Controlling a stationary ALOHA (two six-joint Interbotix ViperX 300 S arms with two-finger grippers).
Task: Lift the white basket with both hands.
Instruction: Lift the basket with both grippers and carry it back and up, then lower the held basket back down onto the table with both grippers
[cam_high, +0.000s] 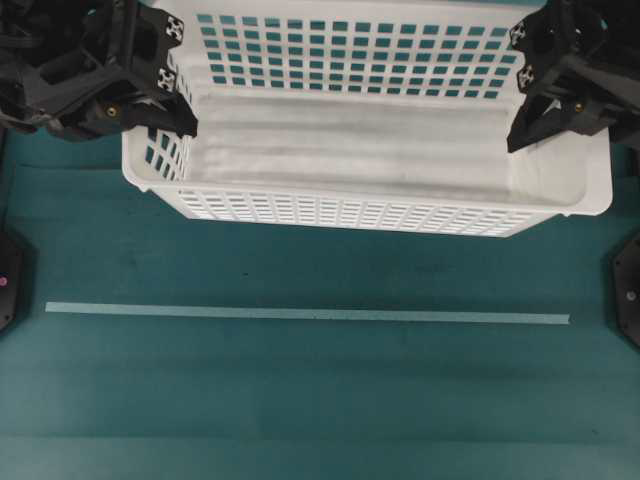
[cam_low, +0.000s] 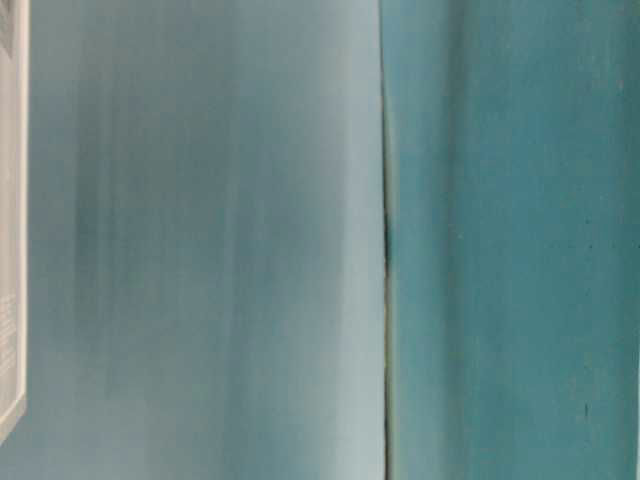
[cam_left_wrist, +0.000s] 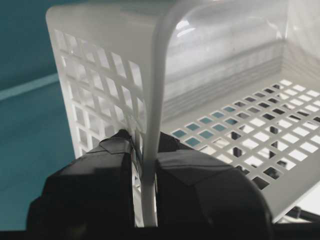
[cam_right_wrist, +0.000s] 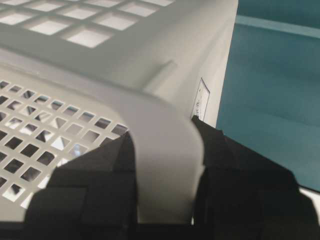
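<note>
Left black tool clamped on the left end wall of the large white slotted plastic basket, held over the teal surface above a pale tape strip. Probably light, stiff but flexing at the thin rim; best gripped at both ends. Right black tool pinching the right rim. Grips clear only in wrist views; table-level view unreadable.

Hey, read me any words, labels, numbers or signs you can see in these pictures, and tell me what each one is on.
No readable words or numbers anywhere.
Small sticker on the white basket, outer end wall: print too small and blurred to read.
White squares with black cross marks on the left gripper and the right gripper: marker patterns, not text.
Pale strip on the green table: blank.
</note>
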